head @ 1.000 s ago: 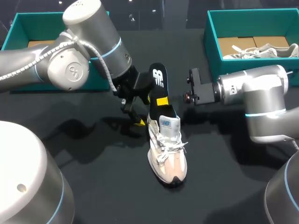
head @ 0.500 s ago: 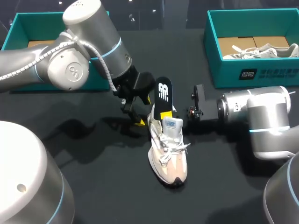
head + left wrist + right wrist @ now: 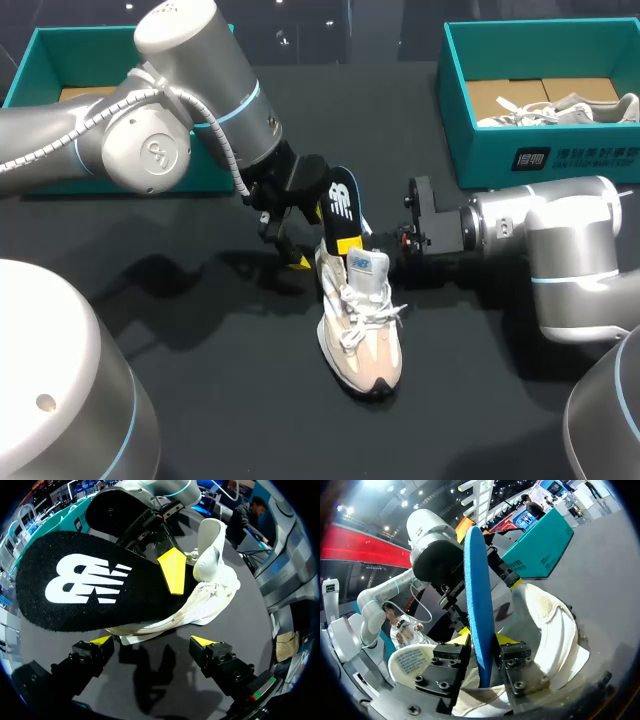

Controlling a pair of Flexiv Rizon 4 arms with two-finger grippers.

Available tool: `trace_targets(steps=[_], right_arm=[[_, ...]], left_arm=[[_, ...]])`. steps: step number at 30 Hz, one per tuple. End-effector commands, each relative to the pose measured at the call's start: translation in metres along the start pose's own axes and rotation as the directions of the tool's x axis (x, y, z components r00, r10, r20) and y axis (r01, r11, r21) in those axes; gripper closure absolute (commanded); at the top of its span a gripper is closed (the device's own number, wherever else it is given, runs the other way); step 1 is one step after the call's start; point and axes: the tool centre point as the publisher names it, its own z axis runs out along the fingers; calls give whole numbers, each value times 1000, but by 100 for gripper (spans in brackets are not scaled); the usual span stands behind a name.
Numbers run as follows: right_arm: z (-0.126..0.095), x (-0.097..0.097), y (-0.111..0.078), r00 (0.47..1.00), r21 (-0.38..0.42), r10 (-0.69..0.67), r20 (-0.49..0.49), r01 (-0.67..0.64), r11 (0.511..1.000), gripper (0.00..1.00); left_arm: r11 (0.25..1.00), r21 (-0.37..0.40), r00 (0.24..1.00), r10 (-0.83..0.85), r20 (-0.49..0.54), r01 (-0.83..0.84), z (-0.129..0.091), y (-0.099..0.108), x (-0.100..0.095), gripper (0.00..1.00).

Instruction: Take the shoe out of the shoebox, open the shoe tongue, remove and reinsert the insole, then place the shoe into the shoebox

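Black table: shoe toe toward robot; insole tilted upward, right gripper opening around it.

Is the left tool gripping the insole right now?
No, the left tool is open, its fingertips clear of the insole; the right tool is opening around it.

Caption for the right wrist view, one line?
Right pincer loosening around the blue-backed insole, on edge at the opening of the pale shoe.
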Motion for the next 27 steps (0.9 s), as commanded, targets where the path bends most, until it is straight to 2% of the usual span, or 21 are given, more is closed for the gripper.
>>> trace_targets(steps=[1,15,16,17,21,27], right_arm=[[-4,3,9,1000,18,-5,9,5,1000,70],[3,-11,30,1000,55,-8,-5,9,998,75],[4,-13,30,1000,56,-2,-3,3,998,78],[4,-15,30,1000,57,3,-5,-3,998,98],[2,-23,21,999,43,39,-11,-39,998,100],[-7,-24,-7,995,12,101,-19,-100,995,100]], left_arm=[[1000,-1,1000,1,1,-1,-1,1,1,0],[1000,-1,1000,1,1,-1,-1,1,1,0],[1000,-1,1000,1,1,-1,-1,1,1,0],[1000,-1,1000,1,1,-1,-1,1,1,0],[1000,-1,1000,1,1,-1,-1,1,1,0],[1000,-1,1000,1,1,-1,-1,1,1,0]])
